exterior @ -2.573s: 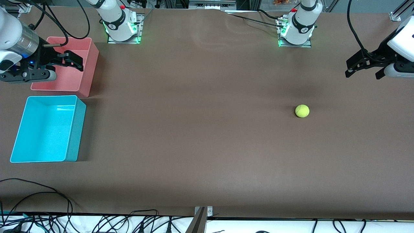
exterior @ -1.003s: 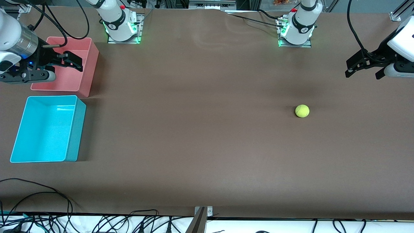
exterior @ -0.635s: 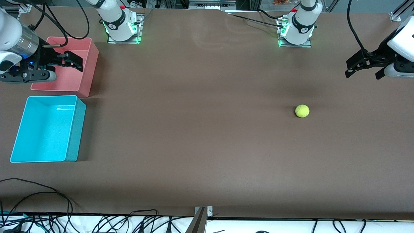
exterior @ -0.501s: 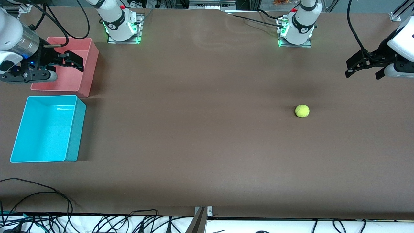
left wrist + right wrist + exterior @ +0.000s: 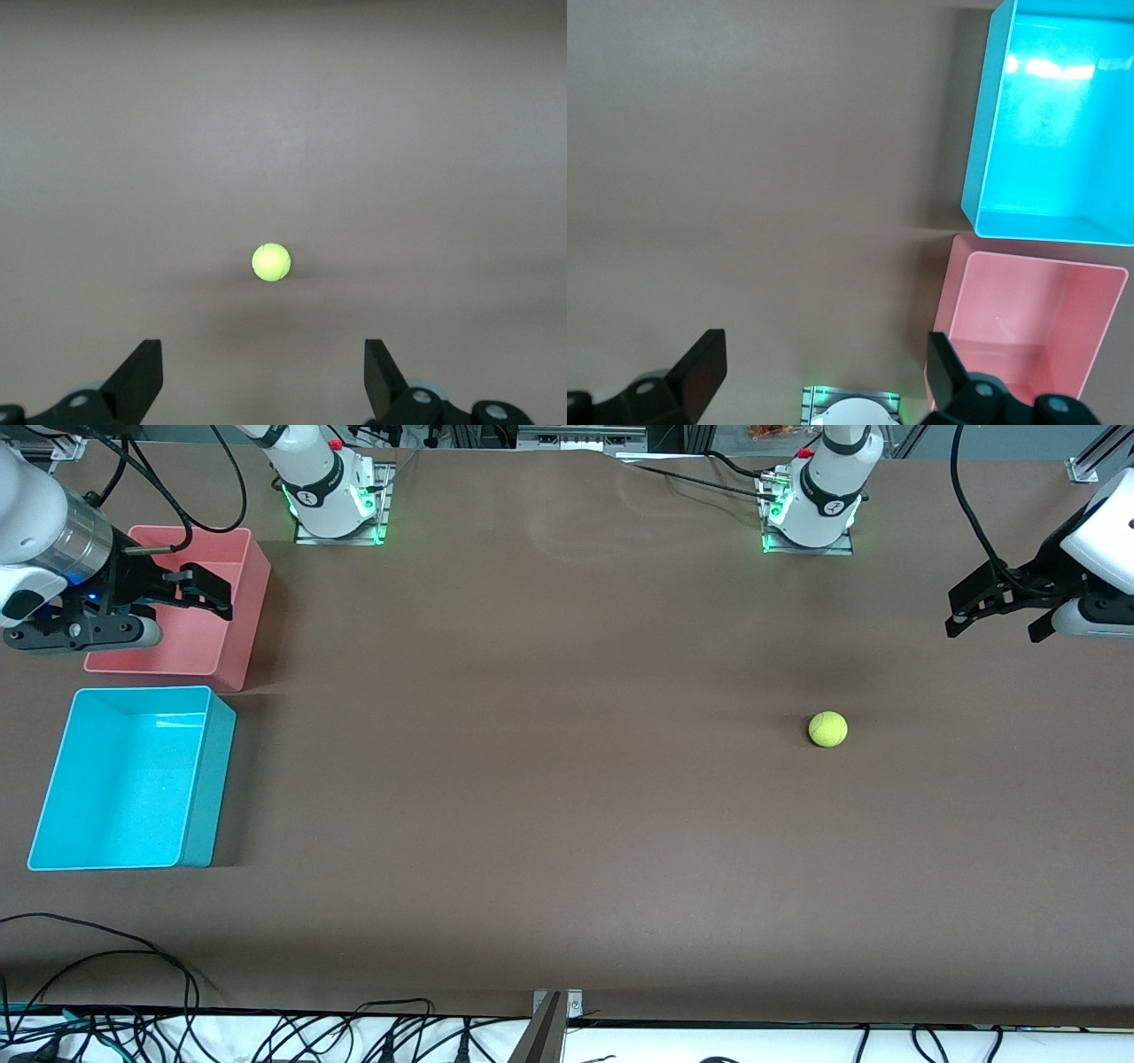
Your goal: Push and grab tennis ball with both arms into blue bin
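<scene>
Tennis ball (image 5: 827,729) lies alone on the brown table (image 5: 549,797), toward the left arm's end, and nothing touches it. In the left wrist view the tennis ball (image 5: 271,262) shows ahead of the two black fingers (image 5: 137,379), which stand wide apart with only the table surface between them.

The left pincer (image 5: 997,611) hangs in the air over the edge of the table at the left arm's end, well apart from the ball. It is wide and it holds nothing.

The right pincer (image 5: 190,592) hangs over the pink bin (image 5: 226,646) at the right arm's end of the table. It is also wide and holds nothing. In the right wrist view its fingers (image 5: 700,370) are spread, and the pink bin (image 5: 1028,310) and the blue bin (image 5: 1050,124) show side by side under it.

The blue bin (image 5: 53,797) stands just beside the pink bin, nearer to the front camera, with a small gap between them. Nothing lies in it. The ball is well apart from both bins.
</scene>
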### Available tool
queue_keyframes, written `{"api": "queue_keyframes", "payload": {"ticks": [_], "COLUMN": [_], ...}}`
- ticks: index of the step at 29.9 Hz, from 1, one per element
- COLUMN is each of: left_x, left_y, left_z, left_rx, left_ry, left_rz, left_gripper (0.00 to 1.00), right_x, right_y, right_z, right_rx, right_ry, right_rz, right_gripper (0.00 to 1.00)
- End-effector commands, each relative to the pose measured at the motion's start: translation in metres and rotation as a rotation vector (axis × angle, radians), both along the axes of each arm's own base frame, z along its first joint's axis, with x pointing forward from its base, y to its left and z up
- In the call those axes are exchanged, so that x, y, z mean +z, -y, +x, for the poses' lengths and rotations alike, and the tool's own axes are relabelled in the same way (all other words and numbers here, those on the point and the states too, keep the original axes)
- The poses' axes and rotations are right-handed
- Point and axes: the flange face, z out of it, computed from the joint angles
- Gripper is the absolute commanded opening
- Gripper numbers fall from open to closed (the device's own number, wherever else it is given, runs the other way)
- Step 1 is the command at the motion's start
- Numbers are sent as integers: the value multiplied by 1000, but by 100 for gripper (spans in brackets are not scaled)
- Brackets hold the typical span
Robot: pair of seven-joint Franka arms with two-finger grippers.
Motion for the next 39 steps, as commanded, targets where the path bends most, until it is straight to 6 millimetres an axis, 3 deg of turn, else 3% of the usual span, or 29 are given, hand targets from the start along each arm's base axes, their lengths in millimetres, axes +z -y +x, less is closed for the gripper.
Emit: {"api": "queue_keyframes", "payload": {"ticks": [1, 9, 26, 39], "left_x": [5, 5, 5, 5], "left_y": [0, 0, 0, 0], "left_z": [2, 2, 2, 2], "left_rx": [8, 10, 8, 10], "left_ry": [-1, -1, -1, -1], "left_rz": [-5, -5, -5, -5], "left_gripper": [100, 100, 100, 100], "right_x": [7, 8, 5, 5], "right_y": [-3, -19, -3, -3], "right_z": [-3, -7, -3, -4], "right_rx": [4, 39, 27, 23], "right_ry": [-19, -17, -20, -21], "right_rz": [-1, -23, -41, -40], "right_gripper": [100, 100, 100, 100]}}
